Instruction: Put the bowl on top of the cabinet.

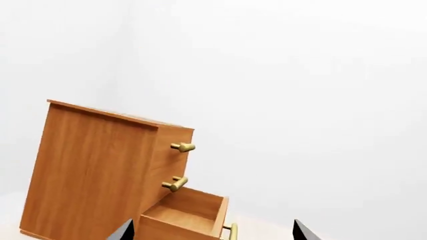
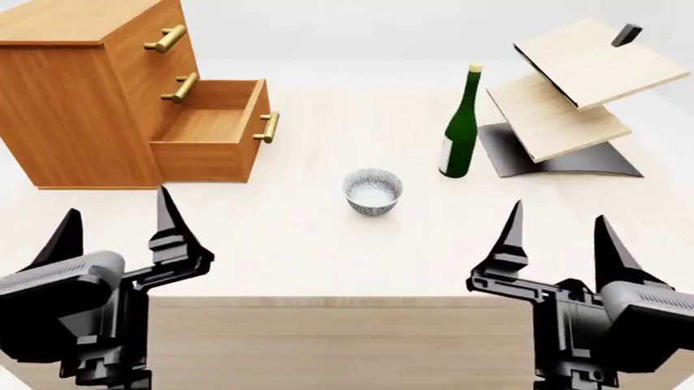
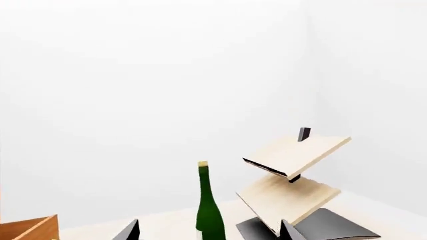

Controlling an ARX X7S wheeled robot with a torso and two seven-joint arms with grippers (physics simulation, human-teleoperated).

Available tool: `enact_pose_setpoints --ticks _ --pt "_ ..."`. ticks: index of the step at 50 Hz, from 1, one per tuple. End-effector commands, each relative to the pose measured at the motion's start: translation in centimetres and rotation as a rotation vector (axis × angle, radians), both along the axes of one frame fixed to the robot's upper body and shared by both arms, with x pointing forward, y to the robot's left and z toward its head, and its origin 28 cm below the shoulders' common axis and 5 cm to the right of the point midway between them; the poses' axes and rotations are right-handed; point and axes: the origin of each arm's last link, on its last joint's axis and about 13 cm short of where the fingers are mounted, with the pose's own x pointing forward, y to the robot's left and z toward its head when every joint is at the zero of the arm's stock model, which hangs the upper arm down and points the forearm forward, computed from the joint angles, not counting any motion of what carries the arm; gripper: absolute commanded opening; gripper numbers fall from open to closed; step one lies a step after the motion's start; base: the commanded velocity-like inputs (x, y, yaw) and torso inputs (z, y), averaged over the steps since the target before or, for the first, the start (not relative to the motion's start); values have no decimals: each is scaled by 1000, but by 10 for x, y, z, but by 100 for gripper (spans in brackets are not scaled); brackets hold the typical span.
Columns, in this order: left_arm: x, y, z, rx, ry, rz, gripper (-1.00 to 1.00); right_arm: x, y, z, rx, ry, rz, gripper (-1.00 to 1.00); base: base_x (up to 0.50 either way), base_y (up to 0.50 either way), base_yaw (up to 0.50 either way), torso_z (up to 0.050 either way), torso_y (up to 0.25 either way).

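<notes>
On the table (image 2: 325, 244), the bowl (image 2: 373, 192) sits between the cabinet (image 2: 81, 97) at left and the bottle (image 2: 461, 126) at right.

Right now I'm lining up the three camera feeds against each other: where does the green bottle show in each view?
Head view: the green bottle stands upright right of centre, between the bowl and the slanted rack.
Right wrist view: bottle at the lower middle edge, base cut off, beside the rack.
Left wrist view: not in it.
Shared landmark: the cabinet's open bottom drawer shows in all three.
</notes>
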Motion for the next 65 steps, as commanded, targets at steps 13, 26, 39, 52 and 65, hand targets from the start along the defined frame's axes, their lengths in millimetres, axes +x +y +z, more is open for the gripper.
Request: enact_pose_setpoints --ticks 13,26,39,52,65 --pt "-5 3 10 -30 -29 4 100 -3 -2 3 -2 -4 1 100 0 0 0 0 0" --pt "-4 4 11 -32 -28 3 100 -2 -1 3 4 -12 5 100 0 358 0 0 0" --pt "-5 4 12 -33 -31 5 100 -3 -1 4 8 -13 9 100 0 500 0 0 0" --pt "-5 5 13 -39 -33 8 100 -2 0 2 11 -10 14 100 0 500 0 0 0" --pt "-5 5 13 -38 -32 5 100 -2 0 2 15 -10 21 100 0 500 0 0 0"
